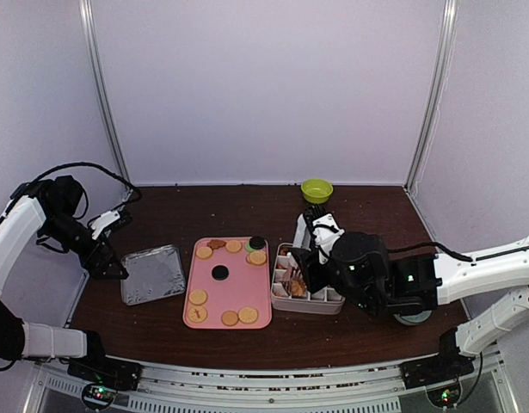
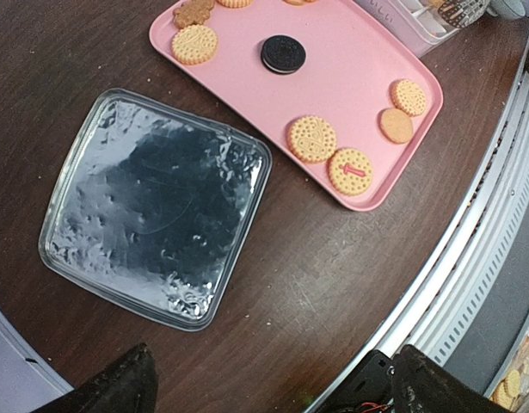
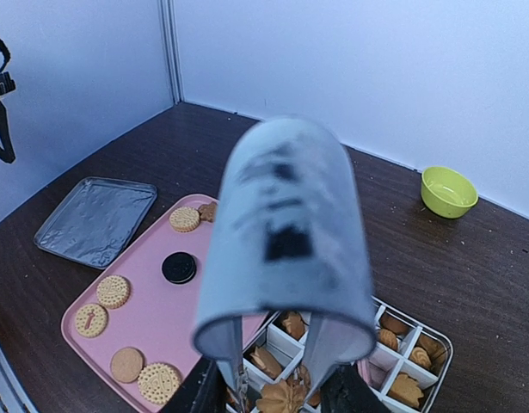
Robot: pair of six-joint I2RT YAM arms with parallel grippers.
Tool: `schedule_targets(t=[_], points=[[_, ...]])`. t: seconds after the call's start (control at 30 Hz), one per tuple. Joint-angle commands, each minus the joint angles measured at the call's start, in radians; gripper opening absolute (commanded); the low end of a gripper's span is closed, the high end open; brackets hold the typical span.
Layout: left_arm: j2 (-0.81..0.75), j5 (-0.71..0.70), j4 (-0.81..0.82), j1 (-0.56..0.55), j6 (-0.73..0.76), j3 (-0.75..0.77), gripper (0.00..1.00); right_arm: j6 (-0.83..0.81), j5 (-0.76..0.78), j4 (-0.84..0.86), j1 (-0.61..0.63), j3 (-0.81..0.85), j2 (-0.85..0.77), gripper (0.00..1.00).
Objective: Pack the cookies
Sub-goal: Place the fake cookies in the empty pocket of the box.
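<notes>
The left fingers [image 2: 113, 387] are seen spread wide with nothing between them, held above the desk [image 2: 333, 284] at the near-left edge of a crinkled silver tray [image 2: 152, 206], which lies flat and is not touched. Just to the right of that tray, apart from it by a narrow strip of dark wood, a pink tray [image 2: 367, 86] is laid. The cookies [image 2: 311, 138] are found in two places. About ten are scattered flat on the pink tray, mostly golden and round: a group of four at its near end, one of them marked with a pink arrow [image 2: 350, 170], a black sandwich cookie [image 2: 283, 53] alone near the middle, and the others along the far end, with a brown one and a second black one among them. The rest are packed in a white divided box [image 3: 436, 344] set just beside the pink tray on its right, where small tan pieces are seen in several compartments.

The right fingers [image 3: 199, 396] are closed on the metal tongs [image 3: 286, 249], whose bent end fills the wrist view, blurred. The tongs are pointed down into the box, and a flower-shaped cookie [image 3: 281, 397] is seen between their two tips. Whether it is pinched or merely lies there cannot be told. A small green bowl [image 3: 448, 190] is set well apart at the far side of the desk
</notes>
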Motion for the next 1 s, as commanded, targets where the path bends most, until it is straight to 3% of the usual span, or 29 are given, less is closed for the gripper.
schedule_targets(t=[0.0, 0.47, 0.97], points=[[-0.014, 0.003, -0.002, 0.008, 0.002, 0.028, 0.97, -0.009, 0.019, -0.029, -0.008, 0.000, -0.044, 0.37], [-0.008, 0.009, -0.004, 0.007, 0.003, 0.030, 0.97, -0.016, 0.003, -0.041, -0.001, 0.008, -0.087, 0.36], [-0.024, -0.004, 0.000, 0.008, 0.010, 0.013, 0.96, -0.081, -0.005, 0.019, -0.004, 0.186, 0.153, 0.32]])
